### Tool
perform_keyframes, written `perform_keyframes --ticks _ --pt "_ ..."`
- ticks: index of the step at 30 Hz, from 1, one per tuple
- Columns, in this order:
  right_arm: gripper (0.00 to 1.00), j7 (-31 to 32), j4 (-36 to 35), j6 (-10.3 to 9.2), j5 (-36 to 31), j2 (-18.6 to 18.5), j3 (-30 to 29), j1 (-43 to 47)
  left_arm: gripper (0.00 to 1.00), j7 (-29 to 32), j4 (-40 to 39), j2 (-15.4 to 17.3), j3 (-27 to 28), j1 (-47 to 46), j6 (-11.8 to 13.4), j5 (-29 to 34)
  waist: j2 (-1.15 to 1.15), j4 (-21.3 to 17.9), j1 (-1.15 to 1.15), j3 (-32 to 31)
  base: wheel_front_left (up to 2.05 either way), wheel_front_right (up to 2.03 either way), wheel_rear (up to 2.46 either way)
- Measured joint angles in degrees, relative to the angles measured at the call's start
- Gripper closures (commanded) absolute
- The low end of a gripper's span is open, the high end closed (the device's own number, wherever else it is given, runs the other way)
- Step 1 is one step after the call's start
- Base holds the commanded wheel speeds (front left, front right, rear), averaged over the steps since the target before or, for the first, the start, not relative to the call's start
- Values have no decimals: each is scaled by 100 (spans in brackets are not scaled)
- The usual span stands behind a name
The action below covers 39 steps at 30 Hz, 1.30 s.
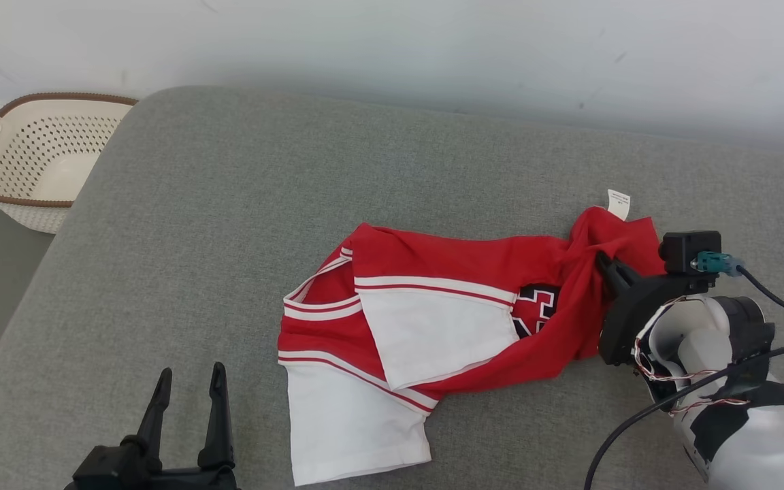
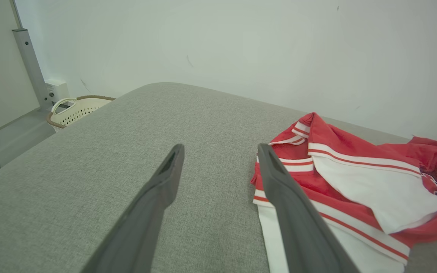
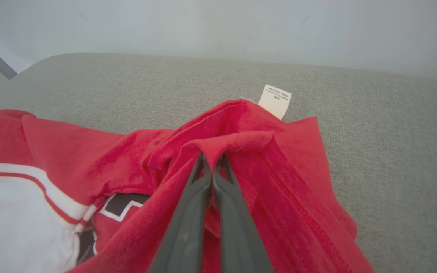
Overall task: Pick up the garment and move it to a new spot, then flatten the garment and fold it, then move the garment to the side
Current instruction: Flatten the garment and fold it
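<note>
Progress stands at the first stage: the crumpled red-and-white fabric jersey [image 1: 433, 320] lies bunched on the grey upholstered cushion [image 1: 229, 204], neither flattened nor folded. Right gripper [image 3: 213, 161] is clamped on a red fold near the white label [image 3: 275, 99]; left gripper [image 1: 190, 371] stands wide, empty, near the jersey.

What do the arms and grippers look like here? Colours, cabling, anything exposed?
The left gripper and right gripper each have two long, tapered dark grey fingers on a black mount. The right forearm is a pale grey shell with black sections. A black camera box sits at its wrist, with a teal connector and black cable. Thin red and white wires run exposed there.
</note>
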Motion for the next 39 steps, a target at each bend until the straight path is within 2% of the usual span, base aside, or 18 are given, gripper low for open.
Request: perform_keyframes --ticks 2,3,4,5,11,21,28,39 --pt "100 -124 260 0 23 47 110 -98 0 0 25 1 -1 -14 -1 -2 0 26 0 10 0 0 0" --pt "71 -190 357 0 58 79 165 -122 0 0 33 1 1 -22 -1 -2 0 31 0 7 0 0 0" --pt "15 -270 419 0 92 104 223 -136 0 0 37 0 3 -24 -1 -1 0 31 0 -1 0 0 0" --pt "0 -348 466 0 120 119 276 -159 0 0 45 0 10 -24 0 -1 0 26 0 -11 0 0 0" --pt "0 -805 447 0 420 57 521 -193 0 0 68 1 96 13 -9 2 0 -75 0 -126 0 0 0" --pt "0 -1111 -255 0 724 -353 664 382 0 0 -8 0 169 168 1 57 0 -382 0 -342 0 0 0" --pt "0 -1171 -700 0 676 -516 257 1039 0 0 -41 0 234 278 -8 69 0 -542 -1 -467 0 0 0" --pt "0 -987 -1225 0 286 -449 -365 1705 0 0 -68 0 249 333 -16 104 0 -620 0 -451 0 0 0"
